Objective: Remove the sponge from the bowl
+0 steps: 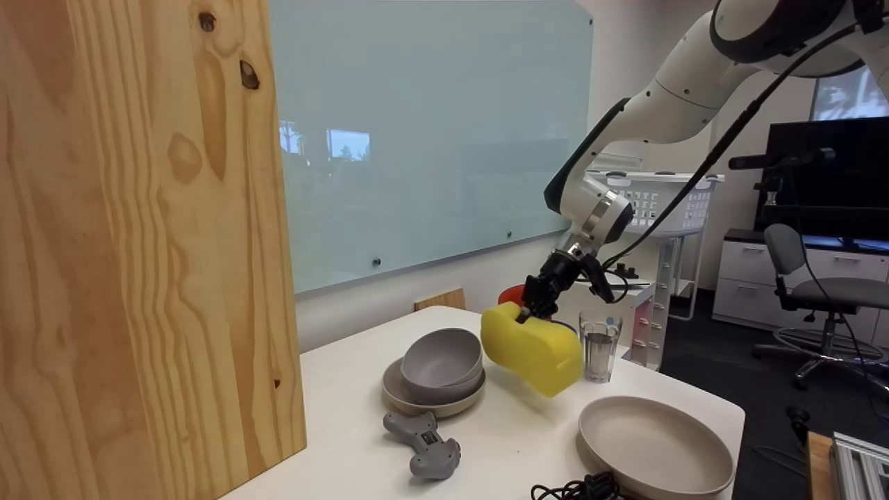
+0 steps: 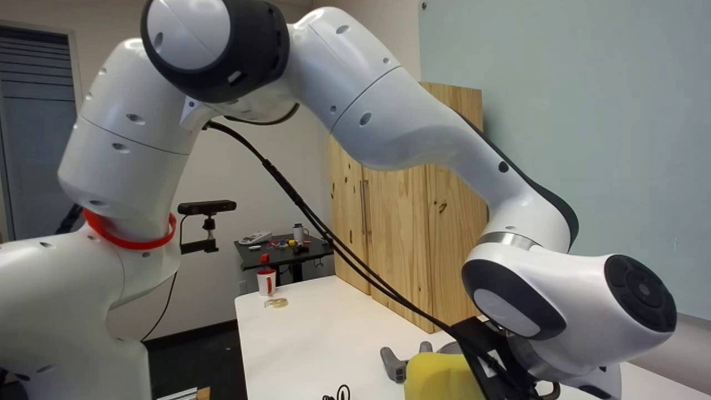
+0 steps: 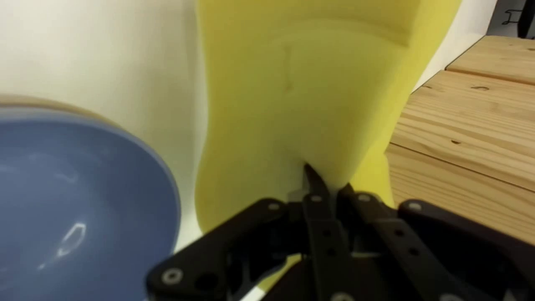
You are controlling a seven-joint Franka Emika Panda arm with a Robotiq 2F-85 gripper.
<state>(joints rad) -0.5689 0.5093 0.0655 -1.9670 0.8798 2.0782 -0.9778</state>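
Observation:
My gripper (image 1: pixel 524 314) is shut on the bright yellow sponge (image 1: pixel 531 351) and holds it above the white table, tilted. In the wrist view the fingertips (image 3: pixel 328 184) pinch the sponge (image 3: pixel 288 104), which bulges around them. The sponge also shows at the bottom of an exterior view (image 2: pixel 441 378), partly covered by the wrist. The small bowl (image 3: pixel 83 188), bluish-lavender inside, lies at the left of the wrist view, apart from the sponge, and its visible inside holds nothing. In the exterior views the bowl is mostly or fully hidden behind the sponge and arm.
Stacked grey bowls (image 1: pixel 444 364) stand beside the sponge, with a grey game controller (image 1: pixel 424 444) in front. A drinking glass (image 1: pixel 599 347) and a red object (image 1: pixel 512 294) are near the gripper. A large beige bowl (image 1: pixel 656 444) and black cable (image 1: pixel 580 488) lie forward. A wooden cabinet (image 1: pixel 153 243) bounds the table.

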